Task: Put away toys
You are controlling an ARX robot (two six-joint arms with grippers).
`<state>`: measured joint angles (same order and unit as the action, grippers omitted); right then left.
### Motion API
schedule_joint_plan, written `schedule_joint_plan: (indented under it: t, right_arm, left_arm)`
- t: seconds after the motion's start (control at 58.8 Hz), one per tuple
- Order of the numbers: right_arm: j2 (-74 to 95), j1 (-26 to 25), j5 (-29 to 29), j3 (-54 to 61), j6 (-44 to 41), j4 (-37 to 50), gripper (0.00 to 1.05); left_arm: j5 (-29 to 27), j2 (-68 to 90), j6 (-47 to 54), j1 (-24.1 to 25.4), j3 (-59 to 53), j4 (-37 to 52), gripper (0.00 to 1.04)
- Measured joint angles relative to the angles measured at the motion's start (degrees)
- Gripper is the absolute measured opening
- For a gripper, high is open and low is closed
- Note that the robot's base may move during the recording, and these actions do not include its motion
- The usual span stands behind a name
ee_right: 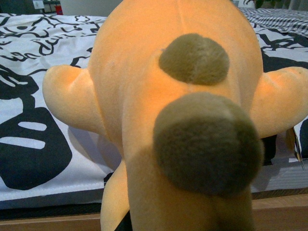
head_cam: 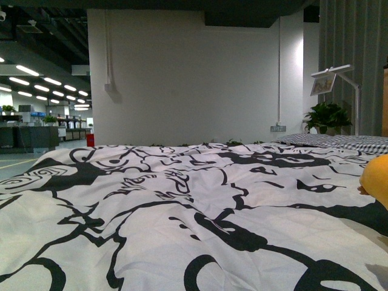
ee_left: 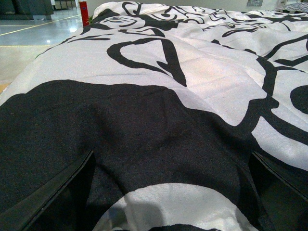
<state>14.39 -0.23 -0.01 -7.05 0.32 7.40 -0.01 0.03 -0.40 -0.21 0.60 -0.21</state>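
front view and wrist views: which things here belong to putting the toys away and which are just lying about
Part of the job:
orange plush toy

Just lying about:
black-and-white duvet
checked bedding
potted plant
white lamp

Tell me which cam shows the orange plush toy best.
Right wrist view: the plush toy fills the frame, orange body and brown patches close up. Front view catches only an orange sliver of it at the right edge. Left wrist view shows none of it, just the black-and-white bedspread.
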Motion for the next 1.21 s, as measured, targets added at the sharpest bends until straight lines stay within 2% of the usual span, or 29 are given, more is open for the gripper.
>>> schedule_joint_plan:
  t: [0.255, 0.408, 1.207]
  right_arm:
    - [-2.75, 0.0, 0.0, 2.14, 0.0, -0.13, 0.07]
    - [-10.01, 0.02, 0.0, 2.93, -0.02, -7.23, 0.07]
    - [-14.16, 0.02, 0.02, 6.23, -0.04, -7.26, 0.07]
  left_arm:
    - [0.0, 0.0, 0.02, 0.0, 0.0, 0.0, 0.98]
    - [0.0, 0.0, 0.0, 0.0, 0.0, 0.0, 0.98]
    - [0.0, 0.0, 0.0, 0.0, 0.0, 0.0, 0.98]
